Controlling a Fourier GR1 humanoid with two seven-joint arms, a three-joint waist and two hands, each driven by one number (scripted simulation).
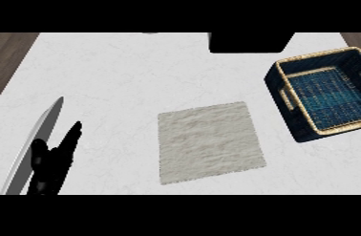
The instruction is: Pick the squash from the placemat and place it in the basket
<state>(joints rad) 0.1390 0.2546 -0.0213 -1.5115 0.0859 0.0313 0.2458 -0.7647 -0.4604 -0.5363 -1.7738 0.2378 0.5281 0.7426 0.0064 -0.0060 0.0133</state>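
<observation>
Left hand [51, 161]: black, lower left corner, fingers straight and pointing up, clasping nothing; at rest beside a slim grey object [34, 142]

Right hand: absent from the head view; state not to be told

Placemat [210, 142]: pale, fringed, roughly square, slightly skewed; flat on the white marble counter [120, 72] at centre of view; bare, nothing on it

Squash: nowhere visible, neither on the placemat nor in the basket; whereabouts not determinable from this view

Basket [314, 57]: woven, rectangular, tan rim, dark outer wall, blue-weave floor, handle opening in the wall facing the placemat; right of the placemat and apart from it, partly cut by the view's right edge; visible interior holding nothing

Dark block [250, 41]: black, at the counter's far edge, identity unclear; no part in the task

Step in hand, as judged: lift from the mat probably made outside the frame, deposit not yet made, given bare mat and unfilled basket; not certain

Next move, as judged: squash to be carried over the basket's open top, lowered between the walls to the blue floor, then let go; approach from the right side likeliest, left hand being far off and idle
</observation>
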